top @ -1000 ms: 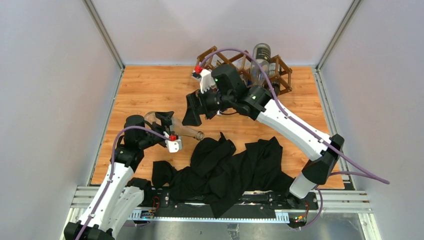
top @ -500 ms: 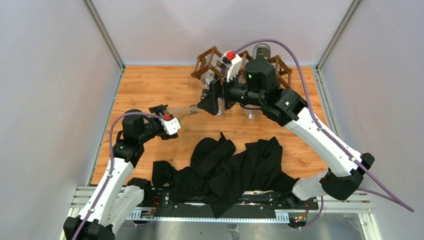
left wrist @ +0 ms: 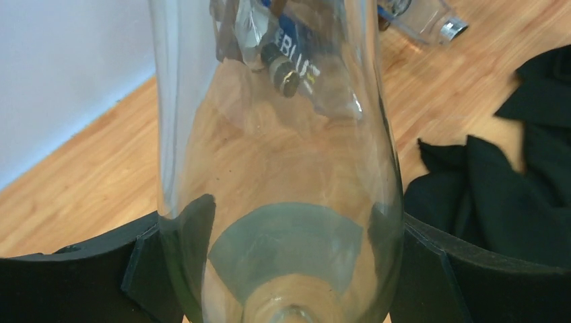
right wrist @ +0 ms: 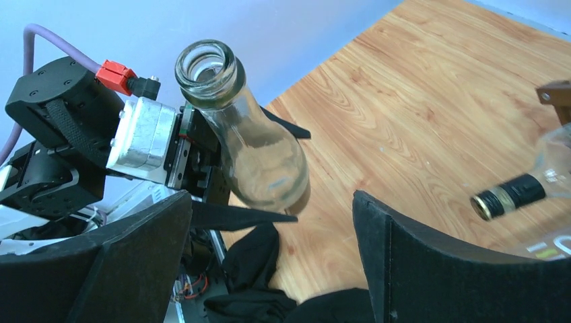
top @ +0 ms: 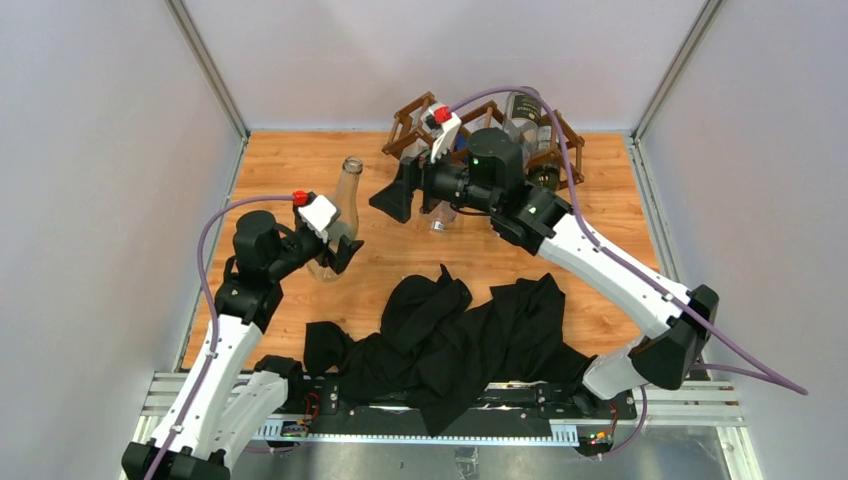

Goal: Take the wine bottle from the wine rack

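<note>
Top external: your left tool (top: 338, 250) clamps clear bottle (top: 345, 200) low, long axis upright, at left of bench (top: 285, 170), well apart from wine rack (top: 412, 112). Your right tool (top: 395, 195), wide open, empty, hangs nearer rack.

Glass, wood and cloth in front of me, gloss set against matt.
The clear bottle (top: 346, 205) is smooth, glossy glass; the table (top: 290, 170) shows a satin wood-grain top; the wine rack (top: 406, 113) is dark brown stick wood; the black cloth (top: 450, 330) lies soft and matt; the right gripper (right wrist: 273, 229) has fingers (right wrist: 438, 269) of dull black plastic, and a brushed metal block (right wrist: 141, 145) gleams on the left wrist.
</note>
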You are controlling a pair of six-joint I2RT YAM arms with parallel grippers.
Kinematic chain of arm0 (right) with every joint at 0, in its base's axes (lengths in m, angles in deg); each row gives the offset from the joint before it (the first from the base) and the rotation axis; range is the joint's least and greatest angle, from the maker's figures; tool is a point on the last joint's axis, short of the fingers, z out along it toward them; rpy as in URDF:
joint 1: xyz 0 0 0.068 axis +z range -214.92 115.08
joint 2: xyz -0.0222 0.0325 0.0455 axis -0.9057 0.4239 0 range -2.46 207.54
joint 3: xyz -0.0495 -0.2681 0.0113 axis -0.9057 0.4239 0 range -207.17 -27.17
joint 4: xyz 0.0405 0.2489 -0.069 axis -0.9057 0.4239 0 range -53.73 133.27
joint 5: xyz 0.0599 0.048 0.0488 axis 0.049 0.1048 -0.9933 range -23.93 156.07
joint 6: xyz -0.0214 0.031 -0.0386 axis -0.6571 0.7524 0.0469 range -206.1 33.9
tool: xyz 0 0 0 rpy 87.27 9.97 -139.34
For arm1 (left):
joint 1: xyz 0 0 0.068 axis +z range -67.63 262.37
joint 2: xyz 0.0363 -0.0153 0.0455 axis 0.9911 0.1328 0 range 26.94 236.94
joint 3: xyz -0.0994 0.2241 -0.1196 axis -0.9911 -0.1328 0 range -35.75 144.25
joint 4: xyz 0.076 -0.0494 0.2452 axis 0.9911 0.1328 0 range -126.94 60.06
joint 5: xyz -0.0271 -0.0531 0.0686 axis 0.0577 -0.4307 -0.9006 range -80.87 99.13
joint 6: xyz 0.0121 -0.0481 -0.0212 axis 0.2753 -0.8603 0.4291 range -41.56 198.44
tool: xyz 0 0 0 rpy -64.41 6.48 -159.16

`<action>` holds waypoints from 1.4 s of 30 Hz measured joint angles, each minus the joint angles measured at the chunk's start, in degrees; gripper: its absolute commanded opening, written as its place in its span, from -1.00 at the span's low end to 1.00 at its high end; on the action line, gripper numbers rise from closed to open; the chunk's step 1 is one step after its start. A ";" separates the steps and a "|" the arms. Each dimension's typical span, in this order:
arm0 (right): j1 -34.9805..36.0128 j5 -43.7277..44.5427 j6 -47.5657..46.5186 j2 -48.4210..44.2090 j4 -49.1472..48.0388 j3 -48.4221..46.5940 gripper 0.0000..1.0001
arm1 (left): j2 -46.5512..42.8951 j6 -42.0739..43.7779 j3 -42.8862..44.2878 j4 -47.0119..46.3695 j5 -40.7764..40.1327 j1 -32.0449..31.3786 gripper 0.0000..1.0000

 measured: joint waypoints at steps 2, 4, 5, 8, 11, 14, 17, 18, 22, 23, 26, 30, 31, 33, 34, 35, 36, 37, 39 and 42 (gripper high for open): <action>0.68 -0.15 0.26 1.75 -2.01 -0.72 0.81 | 0.00 -2.95 0.74 0.44 0.76 0.00 -1.00; 1.49 -0.22 0.44 3.32 -3.69 -1.60 0.78 | -0.22 -5.64 1.29 0.90 1.64 0.00 -1.00; 1.81 -0.24 0.50 4.00 -4.24 -2.12 0.73 | -0.37 -6.54 1.38 1.18 2.05 0.00 -1.00; 2.60 -0.48 0.83 6.36 -5.66 -4.70 0.63 | -0.96 -9.16 1.40 2.32 3.52 0.00 -1.00; 2.95 -0.92 0.96 8.48 -6.95 -7.32 0.51 | -1.09 -10.91 1.40 3.23 4.68 0.00 -1.00; 3.30 -1.14 0.90 9.99 -7.58 -9.27 0.36 | -1.14 -11.87 1.40 4.00 5.51 0.00 -1.00; 3.85 -1.25 0.81 11.50 -7.80 -11.19 0.21 | -1.55 -12.55 1.40 5.01 6.29 0.00 -1.00; 3.98 -1.29 0.74 11.93 -7.89 -11.63 0.16 | -1.68 -12.68 1.40 5.22 6.47 0.00 -1.00; 4.66 -1.27 0.48 13.42 -7.89 -12.68 -0.07 | -2.03 -13.18 1.40 5.60 7.32 0.00 -1.00; 4.85 -1.25 0.26 13.70 -7.89 -12.74 -0.16 | -2.10 -13.35 1.40 5.64 7.39 0.00 -1.00; 5.38 -0.48 -0.87 14.71 -7.78 -13.53 -0.85 | -2.21 -14.29 1.40 5.88 7.41 0.00 -0.62; 5.88 0.74 -2.03 15.17 -7.74 -13.86 -1.00 | -2.14 -16.46 1.40 6.19 7.37 0.00 0.93; 6.16 1.33 -2.10 15.17 -7.74 -13.86 -1.00 | -2.08 -16.90 1.40 6.21 7.45 0.00 0.99; 6.54 1.53 -2.47 15.17 -7.26 -13.86 -1.00 | -1.88 -18.64 1.86 6.12 7.72 0.00 1.00; 6.91 1.81 -2.93 15.17 -6.47 -13.77 -1.00 | -1.57 -19.98 2.80 5.51 7.98 0.00 1.00; 7.32 2.01 -3.56 15.30 -5.64 -13.40 -1.00 | -1.31 -21.44 4.00 4.31 8.55 0.00 1.00; 7.69 2.29 -3.98 15.43 -4.85 -12.94 -1.00 | -1.27 -22.71 4.79 3.21 8.96 0.00 1.00; 7.85 2.40 -4.17 15.58 -4.13 -12.57 -1.00 | -1.29 -24.11 5.49 1.88 9.51 0.00 0.99; 8.09 2.51 -4.55 15.69 -2.54 -11.85 -1.00 | -1.22 -26.53 6.29 -0.44 10.69 0.00 0.93; 8.33 2.80 -4.96 15.69 -0.85 -10.86 -1.00 | -0.66 -28.96 6.62 -1.88 12.74 0.00 0.84</action>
